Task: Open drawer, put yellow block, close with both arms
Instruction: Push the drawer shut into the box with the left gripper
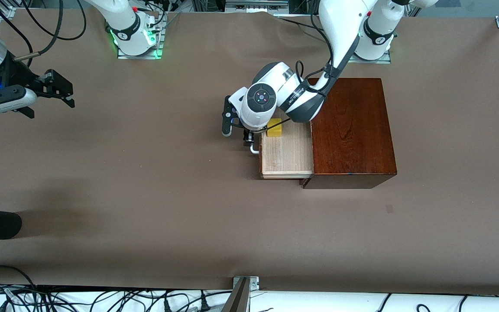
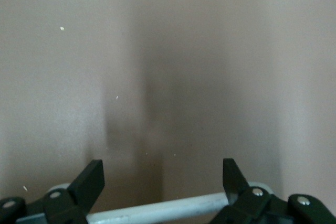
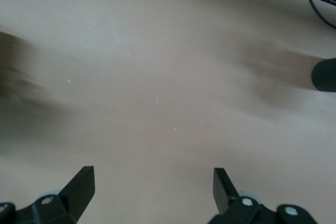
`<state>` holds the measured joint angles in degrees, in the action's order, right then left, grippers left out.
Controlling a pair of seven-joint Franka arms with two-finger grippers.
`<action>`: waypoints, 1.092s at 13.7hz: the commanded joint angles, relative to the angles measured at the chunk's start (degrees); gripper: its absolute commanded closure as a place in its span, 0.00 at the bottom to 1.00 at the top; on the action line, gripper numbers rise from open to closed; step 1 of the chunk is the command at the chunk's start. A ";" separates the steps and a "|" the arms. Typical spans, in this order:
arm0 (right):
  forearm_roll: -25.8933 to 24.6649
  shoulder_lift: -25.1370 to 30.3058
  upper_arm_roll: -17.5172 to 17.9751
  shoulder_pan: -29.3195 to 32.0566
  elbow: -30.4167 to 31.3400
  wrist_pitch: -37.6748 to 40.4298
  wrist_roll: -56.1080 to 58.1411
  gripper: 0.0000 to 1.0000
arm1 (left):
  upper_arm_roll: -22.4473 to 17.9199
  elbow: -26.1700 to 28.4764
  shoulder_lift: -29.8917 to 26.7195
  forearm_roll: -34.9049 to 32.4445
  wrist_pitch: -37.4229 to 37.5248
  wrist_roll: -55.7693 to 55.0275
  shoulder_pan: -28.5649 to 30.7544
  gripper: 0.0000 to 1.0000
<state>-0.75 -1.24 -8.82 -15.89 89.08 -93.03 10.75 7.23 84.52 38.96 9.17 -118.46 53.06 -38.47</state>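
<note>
Block (image 1: 274, 128) lies in my open drawer (image 1: 286, 151); left gripper (image 2: 163, 192) spread around its handle (image 2: 157, 211), right gripper (image 1: 61, 89) spread, waiting. Next: push shut.

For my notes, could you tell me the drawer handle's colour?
White; the handle shows best in the left wrist view.

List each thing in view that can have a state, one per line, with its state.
drawer: pulled out of the wooden box, open.
yellow block: lying in the drawer, free of both grippers.
handle: between the left gripper's spread fingers, not clamped.
left gripper: open, at the drawer's handle.
right gripper: open, empty, waiting above the table at the right arm's end.
</note>
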 commanded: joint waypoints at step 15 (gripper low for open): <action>-1.27 -1.04 8.56 9.30 -1.28 2.33 0.15 0.00 | -3.02 -0.14 -3.54 -14.00 22.92 1.26 5.95 0.00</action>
<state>-1.11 -1.96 -1.48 -7.87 89.02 -92.04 10.75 4.46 82.41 37.82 -2.58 -96.28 53.32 -32.35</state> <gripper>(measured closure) 0.000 0.000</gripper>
